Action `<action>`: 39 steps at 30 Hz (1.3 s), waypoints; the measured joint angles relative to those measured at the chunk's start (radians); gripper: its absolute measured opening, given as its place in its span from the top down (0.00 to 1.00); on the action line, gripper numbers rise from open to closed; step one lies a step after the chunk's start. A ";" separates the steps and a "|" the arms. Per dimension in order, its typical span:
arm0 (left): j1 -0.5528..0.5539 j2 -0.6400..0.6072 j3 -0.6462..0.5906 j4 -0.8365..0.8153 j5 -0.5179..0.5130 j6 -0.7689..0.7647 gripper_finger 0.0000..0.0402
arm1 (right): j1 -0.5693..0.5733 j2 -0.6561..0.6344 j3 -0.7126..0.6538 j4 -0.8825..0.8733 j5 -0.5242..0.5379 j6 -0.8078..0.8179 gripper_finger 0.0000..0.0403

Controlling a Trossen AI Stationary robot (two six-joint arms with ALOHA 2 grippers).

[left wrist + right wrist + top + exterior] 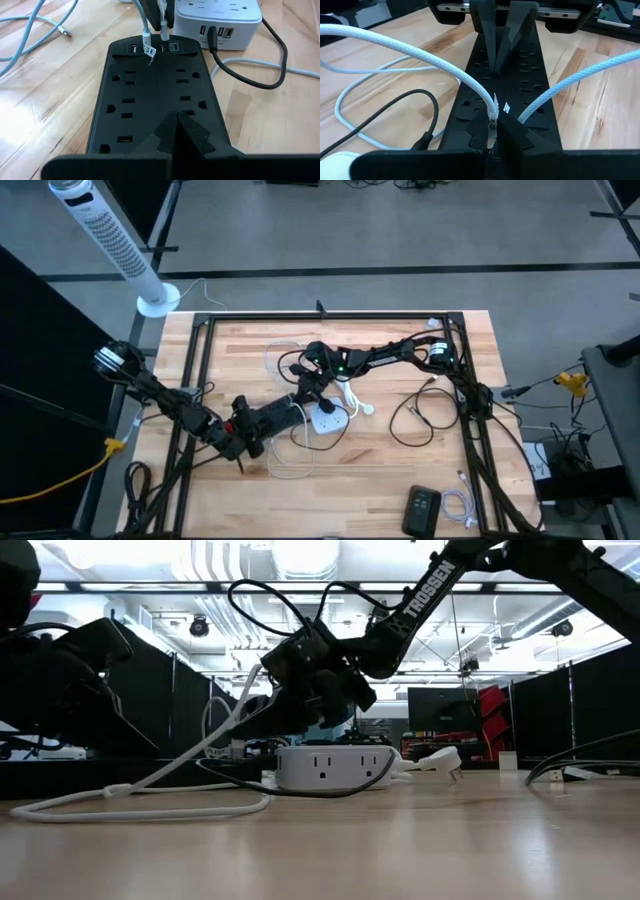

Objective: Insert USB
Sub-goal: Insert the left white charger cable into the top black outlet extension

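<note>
Left gripper fingers closed, pressing the flat black plastic power strip. Right gripper fingers pinch the white braided USB cable; plug tip visible.

My gripper is closed on a white cable's plug at the black power strip. Across the strip, the left gripper presses down on it. A black cable lies on the bench.

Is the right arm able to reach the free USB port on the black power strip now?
Probably yes: the right gripper already sits at the black power strip's port row, shut on a white cable. The free port beside it looks unobstructed.
</note>
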 joint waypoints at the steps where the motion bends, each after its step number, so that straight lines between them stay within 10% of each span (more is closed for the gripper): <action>1: 0.000 0.000 0.000 0.000 -0.002 -0.007 1.00 | 0.000 0.000 -0.002 0.011 0.005 0.008 0.97; 39: -0.006 0.008 -0.002 -0.006 -0.028 -0.061 1.00 | 0.031 -0.001 -0.115 0.127 0.198 0.080 0.97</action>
